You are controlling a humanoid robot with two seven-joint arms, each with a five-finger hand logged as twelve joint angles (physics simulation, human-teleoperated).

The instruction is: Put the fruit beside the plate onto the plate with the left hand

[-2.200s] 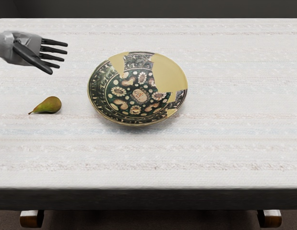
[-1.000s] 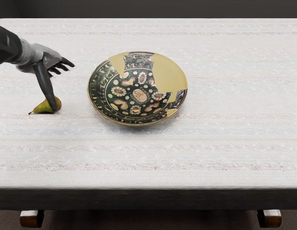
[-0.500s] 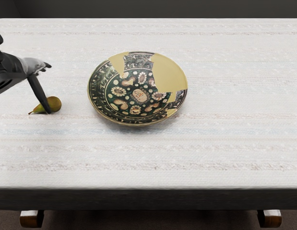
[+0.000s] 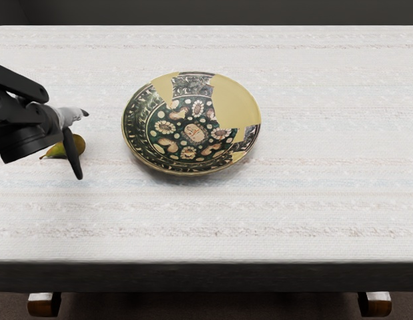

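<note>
Pale woven cloth covers the table (image 4: 293,213) from its dark front edge, nearest to me, all the way back. Under that front edge two brown wooden feet (image 4: 44,303) show, one toward each corner.

Farther in, on the left side, my left arm (image 4: 16,123) comes in from the edge, black and bulky. My left hand (image 4: 56,127) hangs low over the cloth at the end of it. The pear (image 4: 55,151) lies right beneath and behind that hand, on the cloth. Its yellow-green body shows only in part, because the hand crosses in front of it, and its thin stem end points left. Whether my hand has closed on the pear or only rests against it I cannot tell; the view hides the contact.

To the right of the pear, near but apart from it, sits the plate (image 4: 191,122). It is round and shallow, dark green with pale flower and leaf shapes and broad plain yellow patches on its upper right side.

Beyond the plate the cloth runs to the table's far edge, with darkness behind it.
</note>
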